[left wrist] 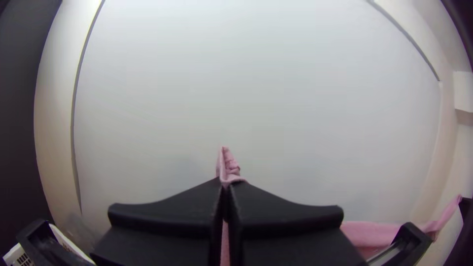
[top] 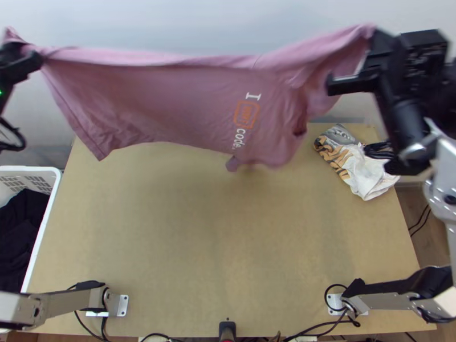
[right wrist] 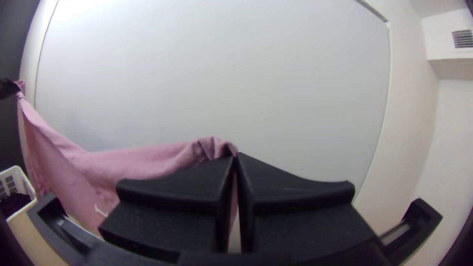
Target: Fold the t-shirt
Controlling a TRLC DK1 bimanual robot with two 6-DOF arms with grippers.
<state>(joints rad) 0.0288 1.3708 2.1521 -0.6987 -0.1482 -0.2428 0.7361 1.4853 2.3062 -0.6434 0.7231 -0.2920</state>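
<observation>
Left gripper and right gripper are clamping opposite ends of a pink T-shirt, now hanging outstretched above the table, all folding apparently awaiting.

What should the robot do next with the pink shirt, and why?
Probably lower the pink cloth t-shirt onto the light wooden table: the black left end effector and black right end effector pinch it, and it hangs stretched between them.

Before you, the pink t-shirt hung stretched across the top view's upper part, its lettered print sideways, right of centre.
</observation>
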